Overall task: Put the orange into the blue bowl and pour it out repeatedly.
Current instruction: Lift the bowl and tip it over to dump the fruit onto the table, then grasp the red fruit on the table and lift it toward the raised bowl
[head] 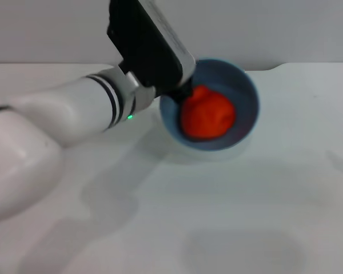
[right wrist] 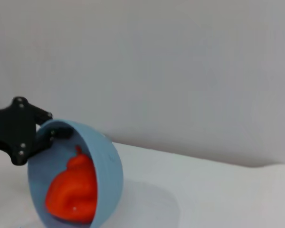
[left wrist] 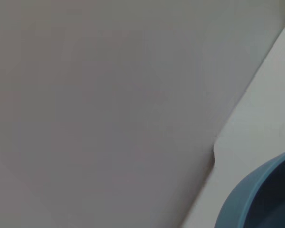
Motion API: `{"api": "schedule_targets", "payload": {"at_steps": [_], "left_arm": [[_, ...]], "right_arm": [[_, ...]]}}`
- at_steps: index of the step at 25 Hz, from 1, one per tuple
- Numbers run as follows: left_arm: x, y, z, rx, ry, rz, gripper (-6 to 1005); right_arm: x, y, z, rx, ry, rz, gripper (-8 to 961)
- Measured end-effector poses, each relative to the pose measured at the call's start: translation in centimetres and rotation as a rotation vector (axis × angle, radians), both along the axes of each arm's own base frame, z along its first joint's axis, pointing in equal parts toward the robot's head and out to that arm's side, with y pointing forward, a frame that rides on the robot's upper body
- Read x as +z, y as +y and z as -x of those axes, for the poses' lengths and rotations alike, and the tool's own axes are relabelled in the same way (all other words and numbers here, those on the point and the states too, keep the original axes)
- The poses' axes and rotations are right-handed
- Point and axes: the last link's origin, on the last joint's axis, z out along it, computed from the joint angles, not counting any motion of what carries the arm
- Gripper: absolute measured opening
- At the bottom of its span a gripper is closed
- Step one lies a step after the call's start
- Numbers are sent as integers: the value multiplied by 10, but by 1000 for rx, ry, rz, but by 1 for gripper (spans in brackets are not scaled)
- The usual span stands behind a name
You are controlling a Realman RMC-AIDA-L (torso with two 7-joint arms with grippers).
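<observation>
The blue bowl (head: 244, 94) is tipped steeply on its side, its opening turned toward my head camera, lifted at the back middle of the table. The orange (head: 207, 113) lies inside it, low against the wall. My left gripper (head: 180, 91) is shut on the bowl's rim at its left side. In the right wrist view the bowl (right wrist: 109, 161) stands on edge with the orange (right wrist: 73, 187) near its lower lip, and the left gripper (right wrist: 43, 135) clamps its upper rim. The left wrist view shows only a part of the bowl (left wrist: 247, 199). My right gripper is out of view.
The white table (head: 217, 217) spreads in front of and to the right of the bowl. A plain grey wall (head: 274, 28) stands just behind the table's far edge. My left arm (head: 57, 114) crosses the left side of the table.
</observation>
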Motion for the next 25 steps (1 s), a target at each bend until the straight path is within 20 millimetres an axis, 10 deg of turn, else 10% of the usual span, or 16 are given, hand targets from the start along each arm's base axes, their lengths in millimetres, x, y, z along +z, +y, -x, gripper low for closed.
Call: {"api": "schedule_targets", "payload": {"at_steps": [13, 25], "left_arm": [[-19, -51, 7, -740, 268, -368, -2], [-7, -35, 6, -482, 80, -478, -1]], "right_arm": [[0, -9, -5, -16, 37, 32, 592], [-6, -5, 3, 21, 76, 64, 591]]}}
